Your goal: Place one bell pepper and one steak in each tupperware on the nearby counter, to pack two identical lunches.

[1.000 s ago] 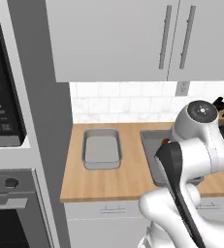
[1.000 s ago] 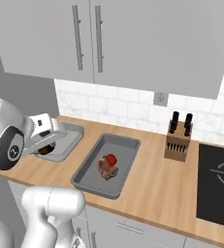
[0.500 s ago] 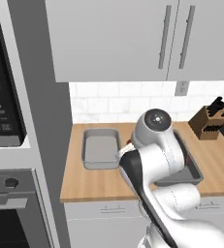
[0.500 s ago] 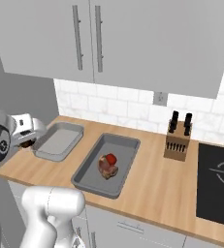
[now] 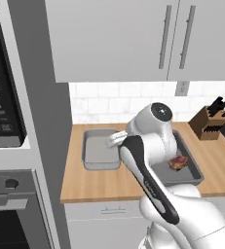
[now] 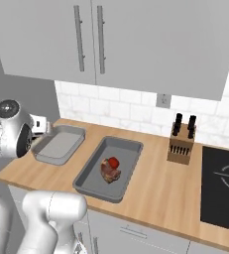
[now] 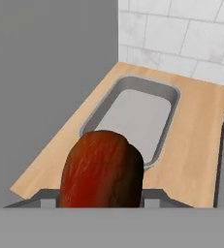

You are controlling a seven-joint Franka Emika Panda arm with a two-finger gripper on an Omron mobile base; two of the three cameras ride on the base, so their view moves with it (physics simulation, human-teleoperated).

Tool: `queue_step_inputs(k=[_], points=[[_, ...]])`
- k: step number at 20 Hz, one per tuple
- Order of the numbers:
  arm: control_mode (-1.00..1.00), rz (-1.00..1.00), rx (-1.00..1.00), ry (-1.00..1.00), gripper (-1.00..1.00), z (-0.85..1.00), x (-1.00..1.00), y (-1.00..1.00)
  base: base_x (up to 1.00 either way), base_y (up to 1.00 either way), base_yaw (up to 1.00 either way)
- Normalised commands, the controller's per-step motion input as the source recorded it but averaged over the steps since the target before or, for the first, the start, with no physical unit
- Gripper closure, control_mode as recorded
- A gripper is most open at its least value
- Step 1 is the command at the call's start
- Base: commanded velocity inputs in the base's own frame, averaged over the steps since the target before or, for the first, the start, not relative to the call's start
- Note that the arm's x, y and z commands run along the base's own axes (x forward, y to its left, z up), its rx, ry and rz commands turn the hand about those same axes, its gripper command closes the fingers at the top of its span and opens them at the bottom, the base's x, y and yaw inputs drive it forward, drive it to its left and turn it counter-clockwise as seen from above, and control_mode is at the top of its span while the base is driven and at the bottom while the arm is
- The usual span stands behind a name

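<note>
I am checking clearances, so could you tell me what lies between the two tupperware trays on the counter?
Bare counter wood separates the left tupperware from the right tupperware, in the right base view.

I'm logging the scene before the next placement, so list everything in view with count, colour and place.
tupperware: two, grey; left one bare inside, right one beside it, both on the counter.
steak in tray: one, reddish brown, in the right tupperware.
bell pepper in tray: one, red, touching that steak.
bell pepper in grip: one, red and dark green, in front of the left tupperware in the hand view.
counter: one, tan wood.
knife block: one, brown with black handles, by the wall tiles.
cooktop: one, black, right end.
microwave: one, black, far left.
oven: one, grey, below it.
gripper: one, white, fingers shut on the bell pepper.
</note>
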Motion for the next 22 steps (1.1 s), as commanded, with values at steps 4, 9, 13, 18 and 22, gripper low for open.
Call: queue_step_inputs(k=[4, 9, 13, 18, 22], points=[[-1.00, -0.06, 0.00, 0.00, 1.00, -0.37, 0.48, 0.00, 0.00, 0.00, 0.00], [-1.00, -0.04, 0.00, 0.01, 1.00, -0.43, 0.60, 0.00, 0.00, 0.00, 0.00], [-1.00, -0.05, 0.00, 0.03, 1.00, -0.35, 0.63, 0.00, 0.00, 0.00, 0.00], [-1.00, -0.03, 0.00, 0.04, 1.00, -0.35, 0.60, 0.00, 0.00, 0.00, 0.00], [-1.00, -0.01, 0.00, 0.07, 1.00, -0.36, 0.59, 0.11, 0.00, 0.00, 0.00]])
